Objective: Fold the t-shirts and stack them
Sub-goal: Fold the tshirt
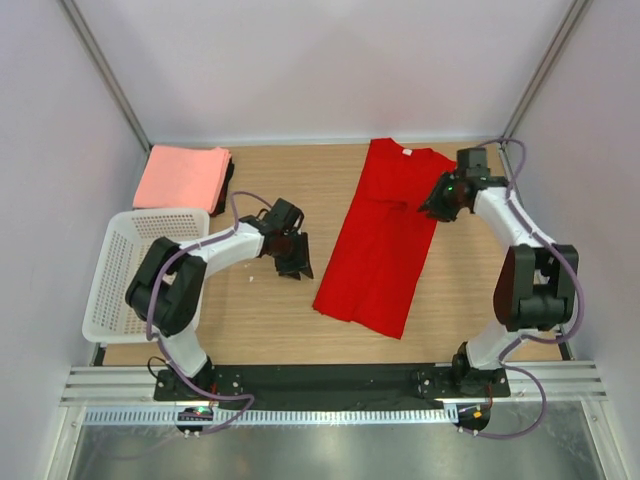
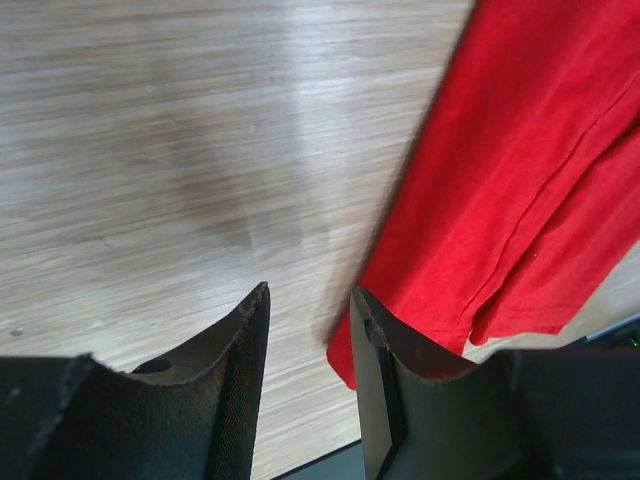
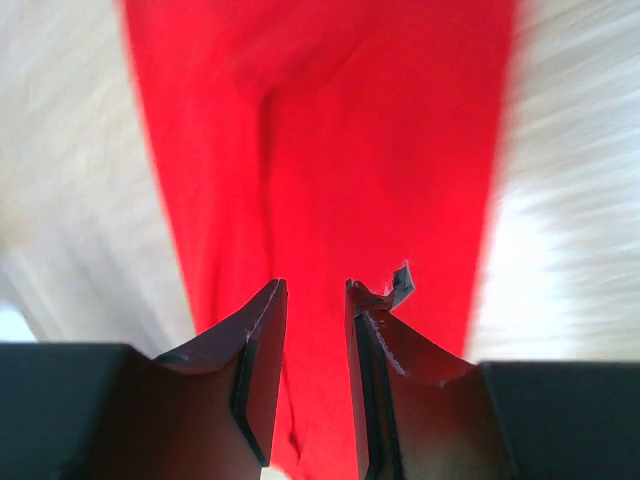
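Observation:
A bright red t-shirt (image 1: 378,240) lies on the wooden table as a long narrow strip, collar at the far end, slanting toward the near left. My right gripper (image 1: 437,203) hovers over its upper right edge; in the right wrist view its jaws (image 3: 315,290) stand apart with only the red cloth (image 3: 320,150) below them. My left gripper (image 1: 294,262) is over bare wood just left of the shirt, open and empty (image 2: 310,300), with the shirt's near corner (image 2: 500,220) to its right. A folded salmon-pink t-shirt (image 1: 182,178) rests on a dark one (image 1: 228,182) at the far left.
A white mesh basket (image 1: 125,272) stands at the left edge, beside the left arm. Grey walls close in the table on three sides. Bare wood (image 1: 270,190) lies between the pink stack and the red shirt.

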Tool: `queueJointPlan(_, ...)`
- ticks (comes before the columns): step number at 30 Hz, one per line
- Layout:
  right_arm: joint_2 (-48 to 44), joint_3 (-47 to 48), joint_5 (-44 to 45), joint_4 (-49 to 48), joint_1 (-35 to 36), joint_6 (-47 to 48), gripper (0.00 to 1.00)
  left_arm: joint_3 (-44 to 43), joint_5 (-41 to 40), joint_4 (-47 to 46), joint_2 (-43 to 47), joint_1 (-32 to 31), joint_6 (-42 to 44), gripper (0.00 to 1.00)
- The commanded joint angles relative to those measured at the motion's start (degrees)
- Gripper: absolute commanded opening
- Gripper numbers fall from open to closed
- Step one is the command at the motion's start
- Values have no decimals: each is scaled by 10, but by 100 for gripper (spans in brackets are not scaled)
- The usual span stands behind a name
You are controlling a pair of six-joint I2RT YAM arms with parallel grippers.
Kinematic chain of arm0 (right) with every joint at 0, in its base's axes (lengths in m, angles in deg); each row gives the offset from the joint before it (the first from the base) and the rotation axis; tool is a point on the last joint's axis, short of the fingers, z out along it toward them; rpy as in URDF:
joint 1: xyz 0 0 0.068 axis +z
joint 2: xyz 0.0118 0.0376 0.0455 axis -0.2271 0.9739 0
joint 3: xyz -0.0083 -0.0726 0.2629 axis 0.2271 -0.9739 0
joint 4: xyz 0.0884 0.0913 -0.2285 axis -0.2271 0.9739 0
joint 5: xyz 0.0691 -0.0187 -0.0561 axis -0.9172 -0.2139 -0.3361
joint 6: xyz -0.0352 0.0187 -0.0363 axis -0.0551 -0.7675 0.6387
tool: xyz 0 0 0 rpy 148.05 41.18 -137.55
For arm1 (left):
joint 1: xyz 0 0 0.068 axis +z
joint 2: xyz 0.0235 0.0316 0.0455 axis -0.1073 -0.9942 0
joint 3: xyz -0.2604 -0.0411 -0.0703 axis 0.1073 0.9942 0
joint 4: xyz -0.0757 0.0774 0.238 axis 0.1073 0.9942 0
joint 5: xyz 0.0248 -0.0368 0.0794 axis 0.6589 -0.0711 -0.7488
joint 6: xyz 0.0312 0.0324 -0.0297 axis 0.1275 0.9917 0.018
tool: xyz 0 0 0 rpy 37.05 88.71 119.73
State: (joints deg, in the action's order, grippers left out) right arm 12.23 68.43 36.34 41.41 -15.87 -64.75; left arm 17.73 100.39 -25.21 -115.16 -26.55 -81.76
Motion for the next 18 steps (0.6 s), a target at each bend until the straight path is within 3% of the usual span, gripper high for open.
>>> queueJointPlan(1,-51,-56,11,9,91,-1,37,19,48,-43,8,-1,-8,39)
queueJointPlan(7,-59,-100,62,-27,234,-47,33,21,53,-69,-20,-3,-1,37)
queueJointPlan(18,-67,-166,107,-25,382,-97,33,32,13,-35,-8,-10,-2,37)
